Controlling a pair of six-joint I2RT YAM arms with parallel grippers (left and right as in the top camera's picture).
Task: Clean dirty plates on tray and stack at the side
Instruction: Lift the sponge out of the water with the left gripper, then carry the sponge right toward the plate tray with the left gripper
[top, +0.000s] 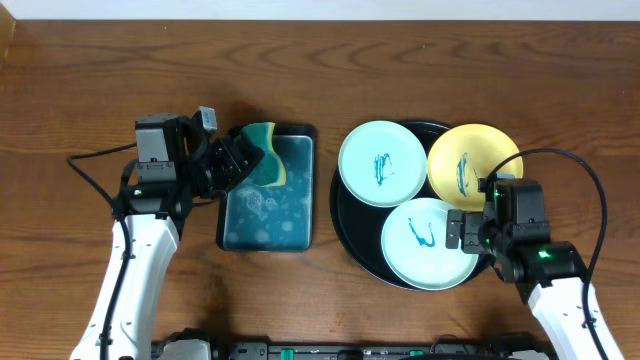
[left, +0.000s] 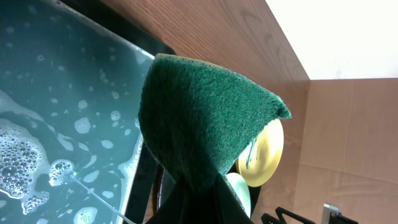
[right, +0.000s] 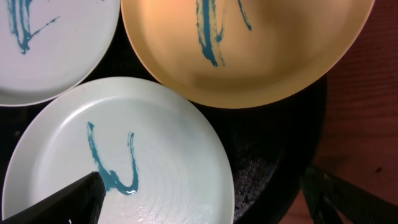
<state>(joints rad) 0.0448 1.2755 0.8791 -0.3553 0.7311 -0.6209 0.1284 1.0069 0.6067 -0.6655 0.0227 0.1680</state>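
The black round tray (top: 347, 222) holds three plates with teal scribbles: a pale plate (top: 381, 163) at the back left, a yellow plate (top: 473, 163) at the back right, and a pale plate (top: 428, 243) in front. My left gripper (top: 243, 160) is shut on a green-and-yellow sponge (top: 266, 162) over the back of the teal tray; the sponge shows in the middle of the left wrist view (left: 199, 130). My right gripper (top: 466, 232) is open, its fingers spanning the right rim of the front pale plate (right: 124, 162), below the yellow plate (right: 249, 50).
A rectangular teal tray (top: 268, 215) of soapy water with foam sits left of the black tray; it also shows in the left wrist view (left: 56, 112). Bare wood table lies around both. Cables run by each arm.
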